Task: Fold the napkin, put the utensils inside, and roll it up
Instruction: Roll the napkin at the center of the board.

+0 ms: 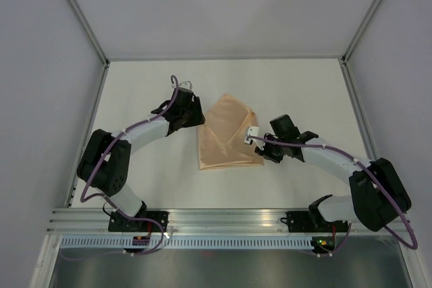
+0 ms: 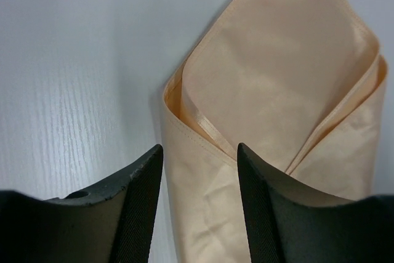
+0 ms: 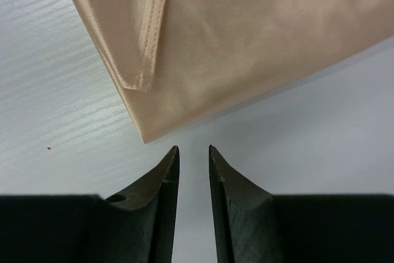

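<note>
L side: L arm [image 1: 128, 143] curves in from the near-left corner of the bench [image 1: 304, 92]. L pincer [image 2: 200, 149] is at the left edge of the napkin [image 1: 226, 136], jaws wide apart and gripping nothing. In the L wrist view the cloth's left border runs up betw. the two black fingers [image 2: 138, 207], w/ the right finger over the fabric and the left one over bare bench. Can't tell if the tips touch the cloth.

Centre: the peach-orange napkin lies flat on the bench, mid-table, betw. both arms. It's folded, w/ flaps laid over each other like an envelope and a point toward the far side. Hems are visible and the wrinkles light.

R side: R arm [image 1: 337, 160] comes in from the near-right. R pincer [image 3: 194, 149] is at the napkin's right side, near its lower corner. Its jaws are parted only a narrow slit, w/ nothing in them and bare bench showing thru the gap. A folded corner of the cloth lies just ahead of the tips, not touching them.
</note>
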Controlling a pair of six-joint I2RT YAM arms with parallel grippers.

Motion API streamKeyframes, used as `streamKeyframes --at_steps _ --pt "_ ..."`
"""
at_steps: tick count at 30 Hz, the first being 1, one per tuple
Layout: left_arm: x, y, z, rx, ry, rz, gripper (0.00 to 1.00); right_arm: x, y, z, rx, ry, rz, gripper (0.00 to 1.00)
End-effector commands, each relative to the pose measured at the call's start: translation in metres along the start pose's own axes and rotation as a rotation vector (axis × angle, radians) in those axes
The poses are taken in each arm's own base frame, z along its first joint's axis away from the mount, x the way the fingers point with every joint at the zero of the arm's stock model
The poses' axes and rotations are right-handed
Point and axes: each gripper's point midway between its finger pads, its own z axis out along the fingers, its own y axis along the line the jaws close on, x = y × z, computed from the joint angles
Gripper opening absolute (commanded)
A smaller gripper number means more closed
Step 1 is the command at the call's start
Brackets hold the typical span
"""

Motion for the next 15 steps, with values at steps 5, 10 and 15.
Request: streamKeyframes --at_steps 5,10,15 --pt "-0.068 -0.017 -0.075 0.089 -0.191 0.011 0.59 -0.073 -0.021 -0.055 0.057 -0.189 -0.106 0.46" --pt "-0.077 -0.021 -0.105 0.112 -0.229 -0.003 0.61 -0.094 0.001 -0.055 0.000 -0.287 -0.210 0.62" --pt "-0.085 -0.024 -0.130 0.139 -0.275 -0.008 0.63 -0.107 0.029 -0.028 0.065 -0.334 -0.341 0.73"
